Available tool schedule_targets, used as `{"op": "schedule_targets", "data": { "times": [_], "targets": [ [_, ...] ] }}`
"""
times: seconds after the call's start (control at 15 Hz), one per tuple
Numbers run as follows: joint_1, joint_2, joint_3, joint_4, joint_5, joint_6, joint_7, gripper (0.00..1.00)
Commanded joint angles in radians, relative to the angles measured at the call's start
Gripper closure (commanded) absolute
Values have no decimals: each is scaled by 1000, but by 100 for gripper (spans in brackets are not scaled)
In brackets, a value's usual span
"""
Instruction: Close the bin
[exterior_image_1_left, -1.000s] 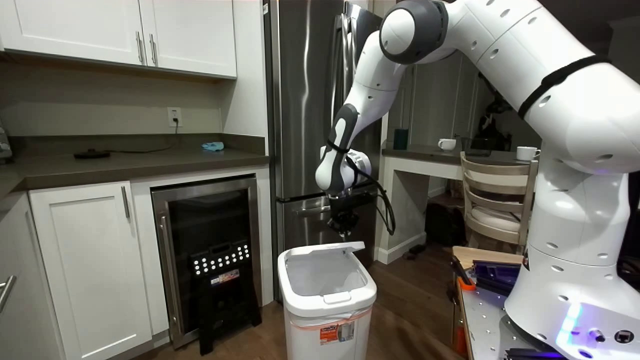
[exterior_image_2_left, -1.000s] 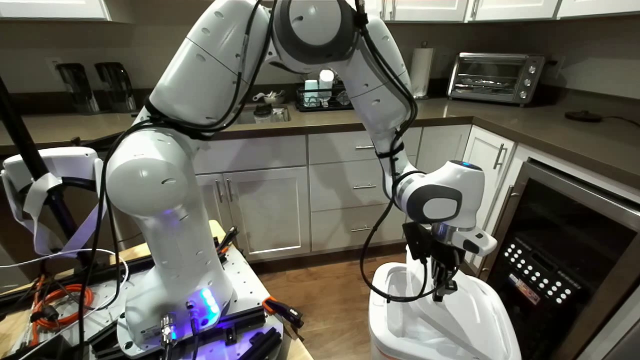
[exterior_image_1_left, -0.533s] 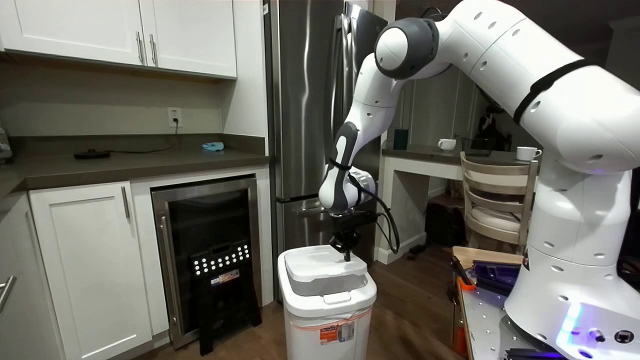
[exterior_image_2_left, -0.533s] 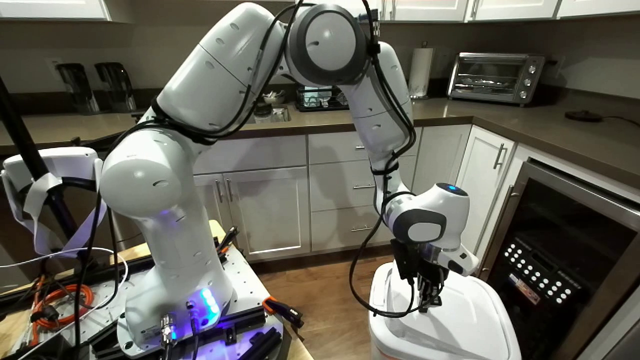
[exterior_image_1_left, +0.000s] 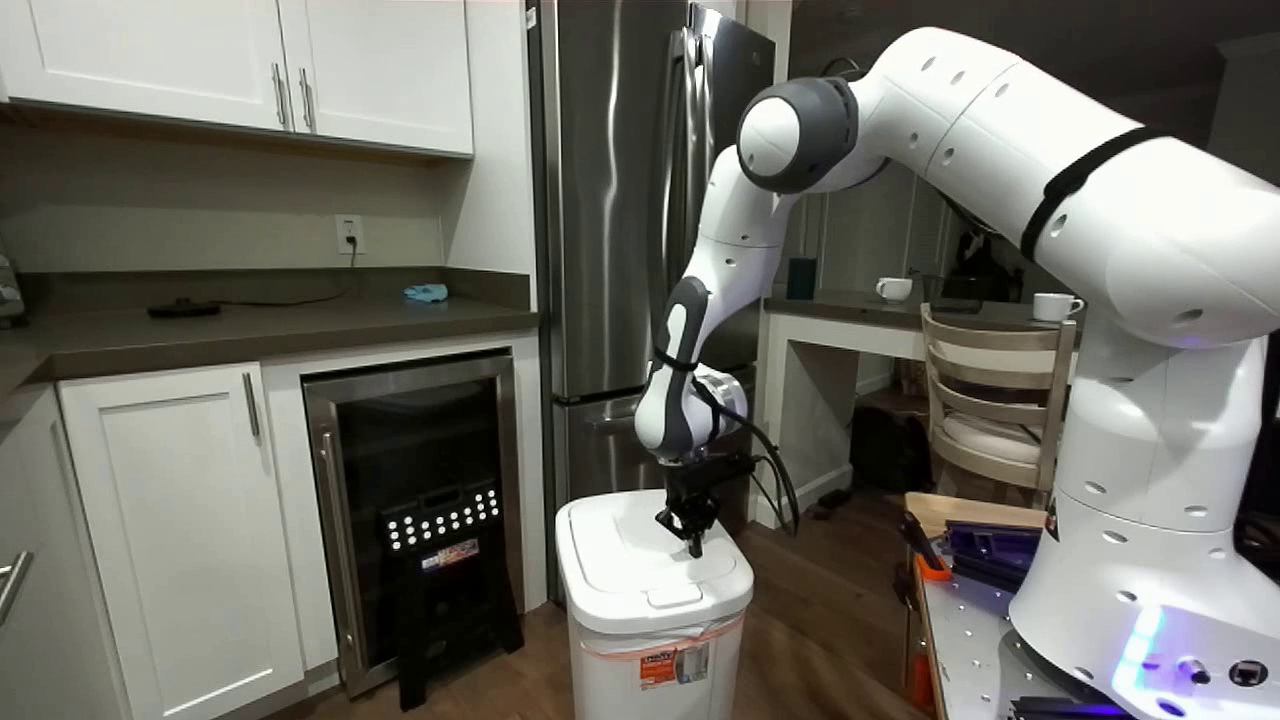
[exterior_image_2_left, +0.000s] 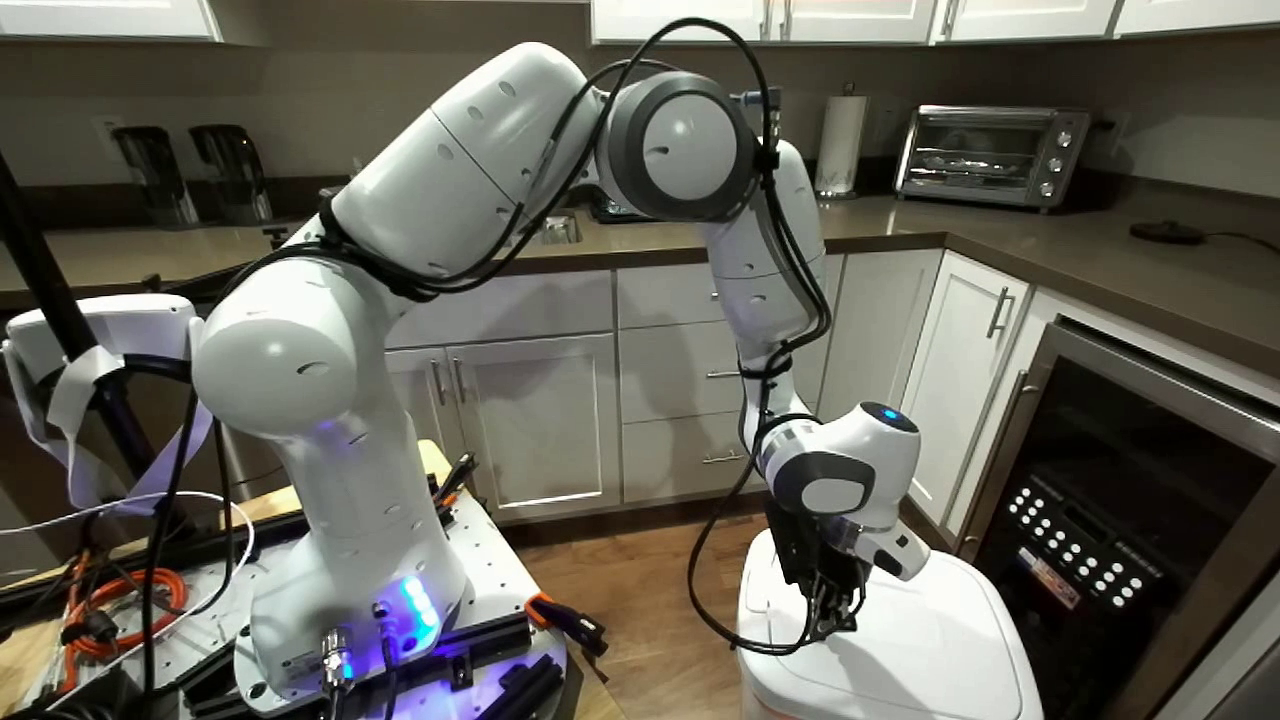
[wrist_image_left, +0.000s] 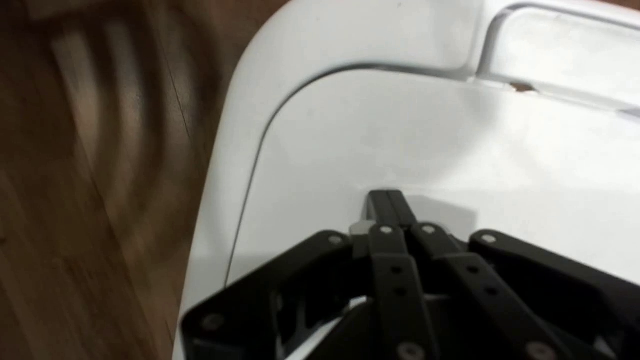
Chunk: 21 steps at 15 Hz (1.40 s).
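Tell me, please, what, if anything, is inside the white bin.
Nothing inside the bin can be seen: its closed lid covers it. Above it, the end effector shows, jaws shut.

No words or numbers are coming through legibly: an orange and white label (exterior_image_1_left: 674, 668) is sitting on the side of the white bin (exterior_image_1_left: 640, 611) and a reddish sticker (exterior_image_1_left: 450, 555) is showing on the black stool (exterior_image_1_left: 452, 590) in both exterior views, each appearing too small and blurred to read.
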Motion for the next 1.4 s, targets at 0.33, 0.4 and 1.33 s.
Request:
{"op": "schedule_targets", "data": {
  "times": [0.33,0.4,1.33],
  "targets": [
    [32,-14,-38,51,-10,-73,-45,100],
    [54,-35,-55,62,-22,-105,-37,100],
    [223,-367,-149,170,-206,-753,78,100]
  ]
}}
